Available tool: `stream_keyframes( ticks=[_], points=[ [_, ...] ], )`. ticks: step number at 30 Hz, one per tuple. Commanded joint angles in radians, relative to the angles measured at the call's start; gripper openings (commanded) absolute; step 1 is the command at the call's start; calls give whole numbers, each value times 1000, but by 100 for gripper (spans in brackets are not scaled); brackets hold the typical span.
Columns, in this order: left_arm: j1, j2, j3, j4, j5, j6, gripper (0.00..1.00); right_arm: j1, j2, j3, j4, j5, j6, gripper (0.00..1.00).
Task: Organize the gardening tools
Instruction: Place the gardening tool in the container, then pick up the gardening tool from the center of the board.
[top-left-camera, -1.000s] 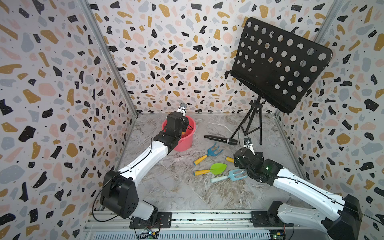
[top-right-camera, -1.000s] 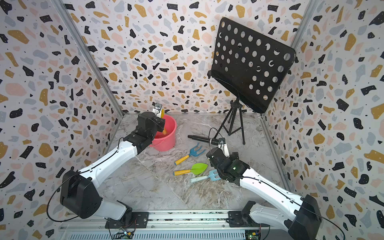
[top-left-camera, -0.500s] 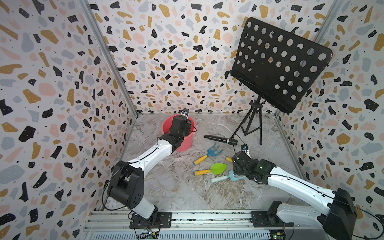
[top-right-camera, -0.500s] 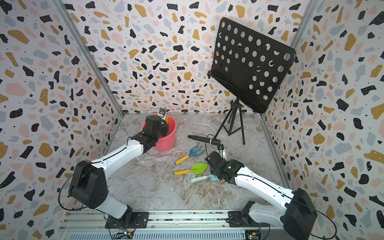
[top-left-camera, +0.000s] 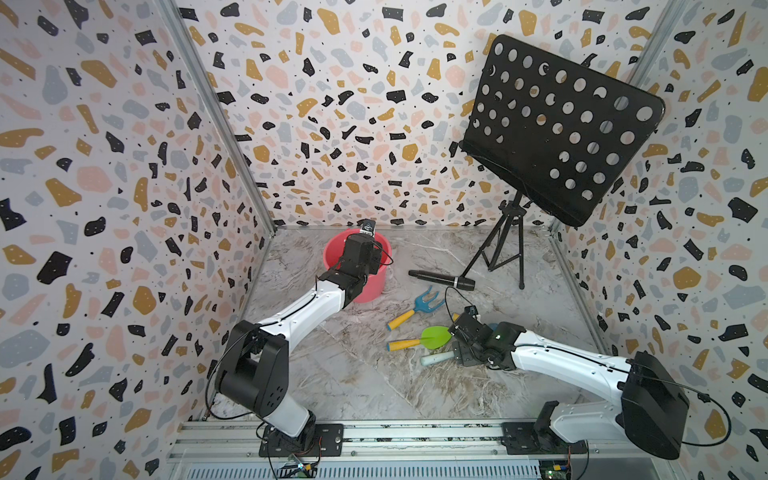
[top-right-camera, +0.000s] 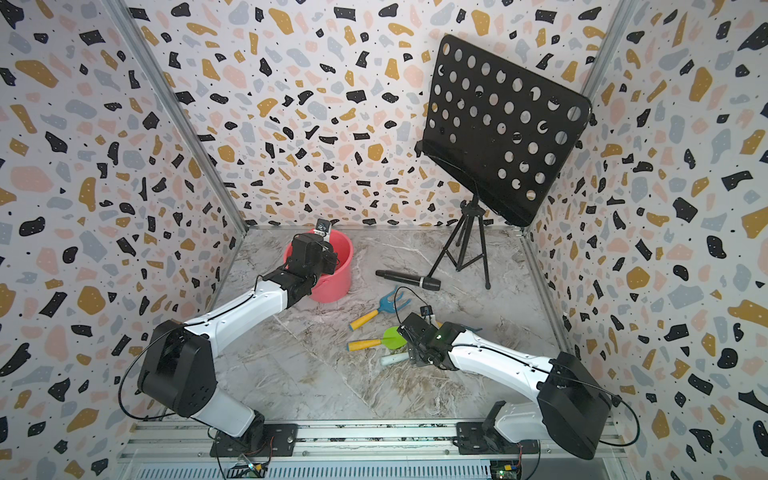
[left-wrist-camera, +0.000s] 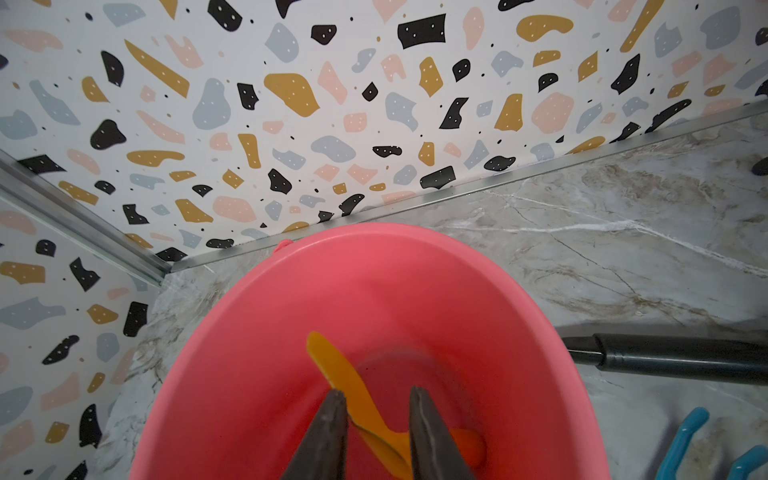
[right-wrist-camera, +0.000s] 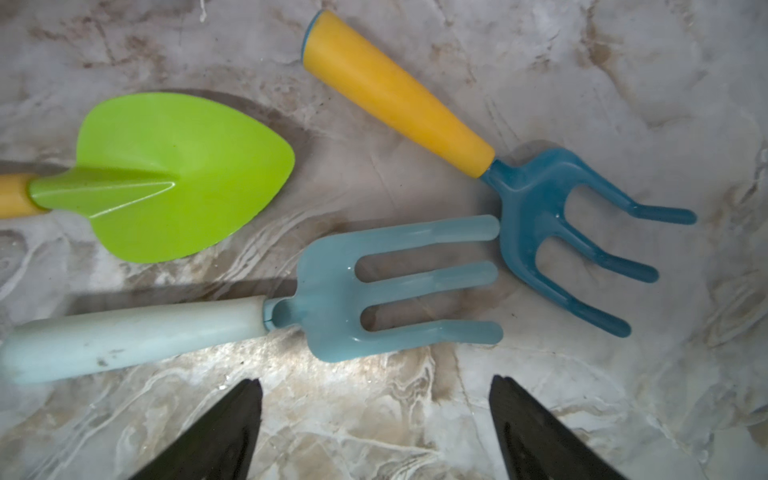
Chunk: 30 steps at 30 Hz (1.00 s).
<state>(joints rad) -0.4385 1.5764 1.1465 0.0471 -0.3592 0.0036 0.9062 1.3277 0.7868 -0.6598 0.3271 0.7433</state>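
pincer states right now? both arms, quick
Left pincer: open, jaws apart over the yellow shovel in the red bucket.
Right pincer: open, empty, above the light-blue rake.

Left arm stretched toward far left corner of worktop, wrist above pink bucket, pointing down into it. My right claw low over rake, covering its head; only pale handle shows. Green trowel just beside claw, yellow handle pointing away. Blue fork beyond trowel, apart. Black microphone lying near music stand tripod.
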Motion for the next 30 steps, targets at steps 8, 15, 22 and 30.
stream_keyframes(
  ticks=[8, 15, 22, 30],
  points=[
    [5, -97, -10, -13, -3, -36, 95, 39, 153, 138, 3, 52, 17, 94],
    [6, -156, 24, -130, -11, -72, 100, 46, 233, 207, -13, 83, -14, 95],
    [6, -252, 20, -204, -5, -114, 100, 71, 320, 271, -42, 70, -34, 95],
    [4, -361, -14, -207, 33, -138, 100, 108, 343, 284, -123, 66, -37, 96]
  ],
)
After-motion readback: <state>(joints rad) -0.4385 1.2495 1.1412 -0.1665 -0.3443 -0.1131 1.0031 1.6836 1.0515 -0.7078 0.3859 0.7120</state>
